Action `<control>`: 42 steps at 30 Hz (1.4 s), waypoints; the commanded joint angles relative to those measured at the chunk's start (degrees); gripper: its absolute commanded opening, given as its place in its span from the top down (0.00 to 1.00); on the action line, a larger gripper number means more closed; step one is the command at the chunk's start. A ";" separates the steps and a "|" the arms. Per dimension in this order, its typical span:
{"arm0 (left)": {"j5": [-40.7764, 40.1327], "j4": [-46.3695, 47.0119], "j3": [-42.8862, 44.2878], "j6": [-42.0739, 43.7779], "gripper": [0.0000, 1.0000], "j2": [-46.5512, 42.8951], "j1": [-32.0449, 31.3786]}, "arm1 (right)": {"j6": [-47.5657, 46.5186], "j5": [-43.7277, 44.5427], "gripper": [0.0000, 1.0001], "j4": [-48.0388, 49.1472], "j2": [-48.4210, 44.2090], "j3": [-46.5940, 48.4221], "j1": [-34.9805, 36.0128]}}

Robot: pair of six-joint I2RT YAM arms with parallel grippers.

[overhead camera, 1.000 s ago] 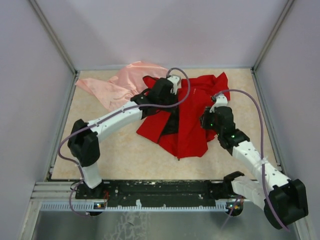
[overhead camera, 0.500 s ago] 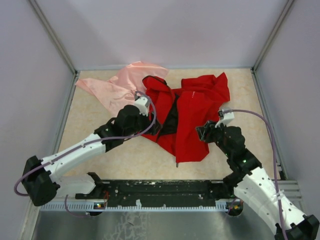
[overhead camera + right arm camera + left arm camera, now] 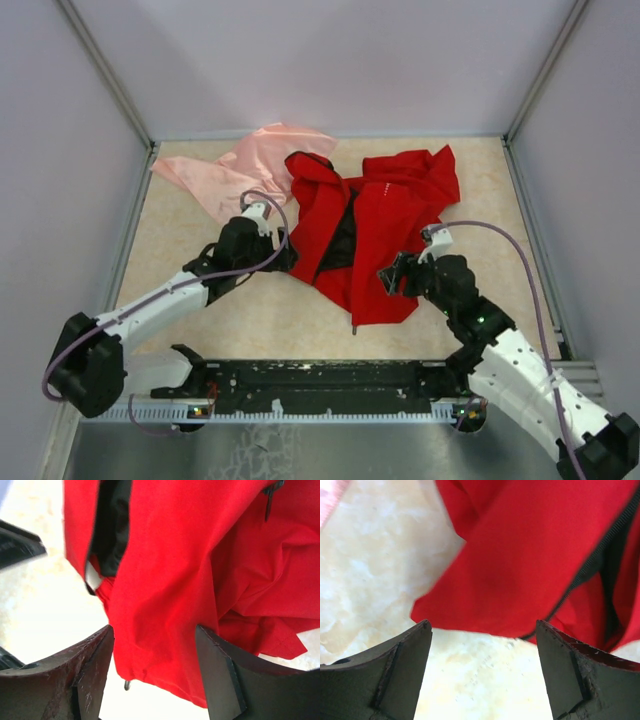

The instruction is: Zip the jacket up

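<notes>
Left pincer [image 3: 482,630]: released, jaws wide, nothing gripped. Between the fingers [image 3: 405,670] we see only bare, pale, mottled surface [image 3: 485,680]. Just past the tips lies a folded edge of the red jacket [image 3: 520,565], and neither finger appears to touch it. The black front zipper [image 3: 590,565] runs slantwise down the right side of that panel and is not joined.

Right pincer [image 3: 155,630]: also released, jaws apart. Red cloth fills the gap beyond the tips (we cannot tell whether a tip brushes it). A small dark pull [image 3: 127,684] hangs at the hem below. A dark pocket zip [image 3: 268,500] shows at the upper right of this view.

From the top camera, we note:
- The left pincer sits low at the jacket's left edge.
- The right pincer is at the jacket's lower right hem.
- The two arms reach in from opposite sides.

The jacket lies crumpled across the middle and far part of the surface. Its front is open, with dark lining [image 3: 345,235] showing between the two panels. Small white lettering [image 3: 385,188] sits on the right-hand panel.

A pale pink cloth [image 3: 240,165] lies at the far left, where its edge meets the jacket's upper left corner.

A purple cable [image 3: 510,240] loops over the right arm.
</notes>
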 commanded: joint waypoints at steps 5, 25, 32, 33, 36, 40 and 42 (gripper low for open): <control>8.26 6.88 4.08 1.21 0.10 10.80 6.08 | -1.28 3.13 0.33 10.42 11.13 -2.68 0.43; 16.17 7.15 2.40 -1.88 0.21 23.78 5.01 | -2.63 7.15 0.41 24.56 40.31 4.18 -7.93; 13.64 7.40 0.18 -3.99 0.22 20.94 0.62 | -5.23 5.86 0.37 23.22 46.43 12.18 -9.72; 13.29 7.27 -0.08 -4.19 0.22 20.08 0.41 | -5.58 5.24 0.36 22.63 45.77 12.30 -9.69; 11.14 6.53 -0.91 -4.37 0.21 16.78 -0.26 | -6.03 4.90 0.33 21.11 40.80 10.38 -9.52; 7.45 5.18 -2.08 -4.76 0.20 11.90 -2.35 | -7.02 6.75 0.30 13.95 30.94 8.33 -8.58; 6.02 4.83 -2.49 -4.60 0.19 9.31 -4.05 | -7.07 7.91 0.30 10.92 25.87 7.21 -7.62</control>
